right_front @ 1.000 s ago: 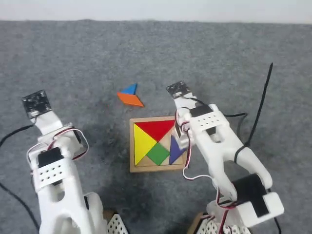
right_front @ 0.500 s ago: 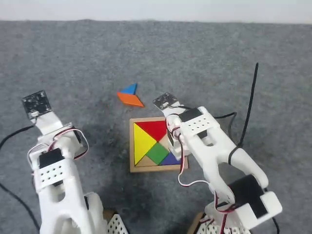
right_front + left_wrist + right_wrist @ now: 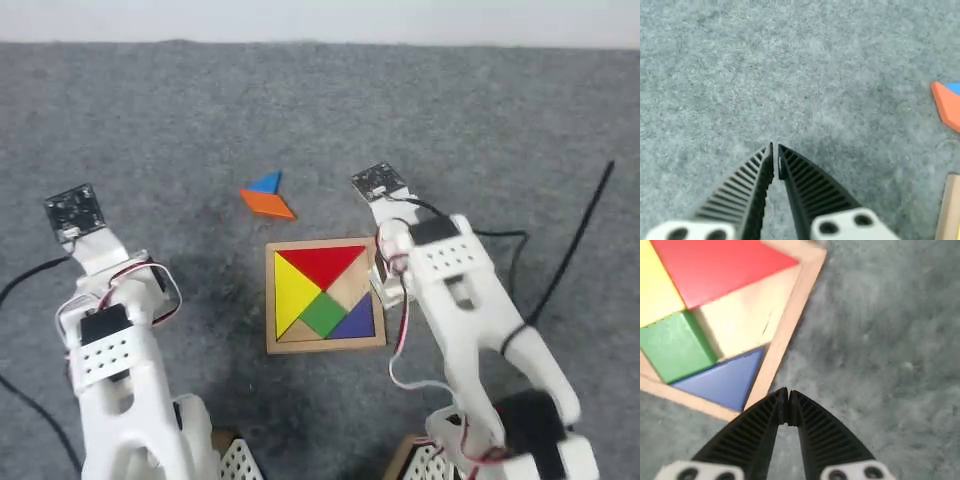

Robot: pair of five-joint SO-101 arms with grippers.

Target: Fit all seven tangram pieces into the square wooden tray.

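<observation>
Square wooden tray (image 3: 325, 346) on grey carpet (image 3: 480, 130), holding a red triangle (image 3: 322, 262), yellow triangle (image 3: 290, 292), green square (image 3: 323, 314) and blue triangle (image 3: 355, 322); bare wood shows between red and blue. An orange parallelogram (image 3: 268, 203) and a small blue piece (image 3: 266, 183) lie touching on open carpet past the tray's far edge. Right gripper (image 3: 788, 397), fingers together, hangs just beside the tray's rim, hidden from above by its arm. Left gripper (image 3: 775, 150), fingers together, is over bare carpet, well apart from the tray.
</observation>
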